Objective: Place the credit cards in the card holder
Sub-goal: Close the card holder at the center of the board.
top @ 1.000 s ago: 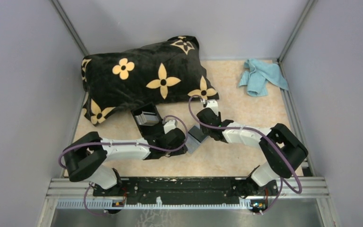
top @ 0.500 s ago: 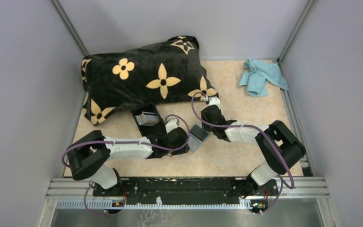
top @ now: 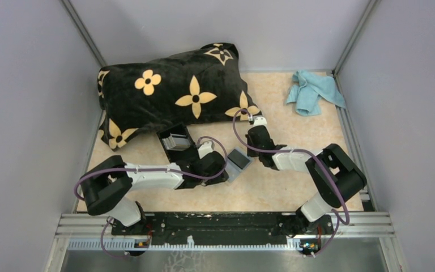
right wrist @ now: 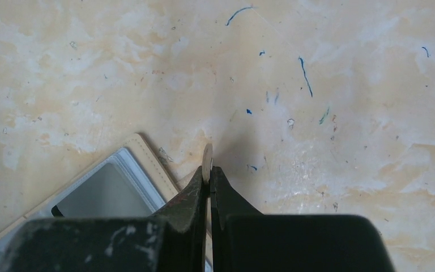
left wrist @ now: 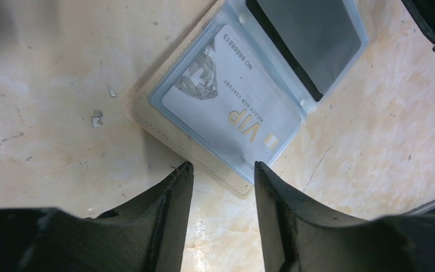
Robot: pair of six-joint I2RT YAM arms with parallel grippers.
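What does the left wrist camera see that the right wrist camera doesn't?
Only the left wrist view shows the VIP card with its diamond picture, and the open left end effector, which holds nothing. Only the right wrist view shows the right end effector shut on a thin pale sliver, and the blue flecks on the table. Both views show the grey card and the beige folder around it.
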